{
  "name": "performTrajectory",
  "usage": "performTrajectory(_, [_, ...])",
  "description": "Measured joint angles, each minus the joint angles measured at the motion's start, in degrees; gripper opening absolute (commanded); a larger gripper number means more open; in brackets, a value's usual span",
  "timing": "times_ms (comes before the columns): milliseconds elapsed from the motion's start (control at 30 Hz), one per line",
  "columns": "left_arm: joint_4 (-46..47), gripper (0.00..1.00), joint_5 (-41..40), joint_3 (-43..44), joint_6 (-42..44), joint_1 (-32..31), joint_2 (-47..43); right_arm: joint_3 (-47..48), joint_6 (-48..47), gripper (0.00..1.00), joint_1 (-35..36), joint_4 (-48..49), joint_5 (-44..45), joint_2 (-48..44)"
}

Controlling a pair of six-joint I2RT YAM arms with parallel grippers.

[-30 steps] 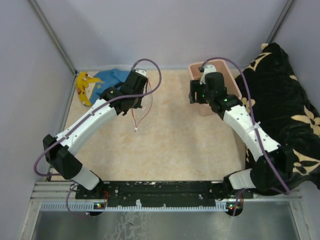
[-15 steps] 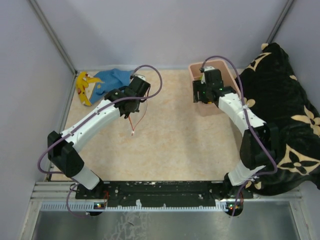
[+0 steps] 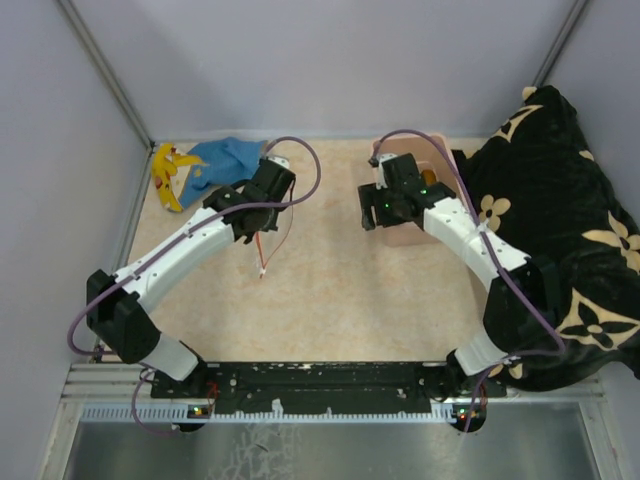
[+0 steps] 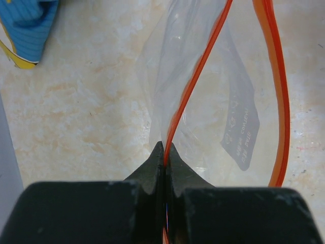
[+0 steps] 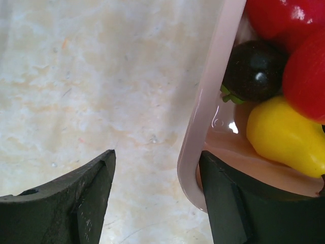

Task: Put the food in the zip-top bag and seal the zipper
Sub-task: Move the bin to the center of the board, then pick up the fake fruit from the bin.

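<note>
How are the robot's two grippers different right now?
The left gripper is shut, pinching the red-orange zipper of the clear bag; the right gripper is open, gripping nothing. The left gripper is above the table; the right gripper has the pink tub rim between its fingers. Both are black.

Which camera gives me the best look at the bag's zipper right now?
Left wrist: the zipper fills the frame, one strand pinched in the left hand, the other bowed apart. Top external shows only a thin red thread; right wrist shows none of it.
</note>
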Motion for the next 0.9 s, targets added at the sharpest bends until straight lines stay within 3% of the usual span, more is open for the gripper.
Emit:
performTrajectory(533, [2.8, 0.00, 2.8, -1.3, 0.6, 0.0, -1.2, -7.1, 6.9, 0.67, 11.6, -1.2, -5.5, -8.5])
performTrajectory(667, [3.1, 0.00, 3.3, -1.5, 0.6, 0.0, -1.4, -7.1, 7.0, 0.74, 11.7, -1.4, -6.4, -10.7])
performTrajectory(900, [3.1, 0.00, 3.9, -1.7, 0.6, 0.0, -2.1, -5.7, 4.8, 0.82, 10.4, -4.2, 1.6, -14.8])
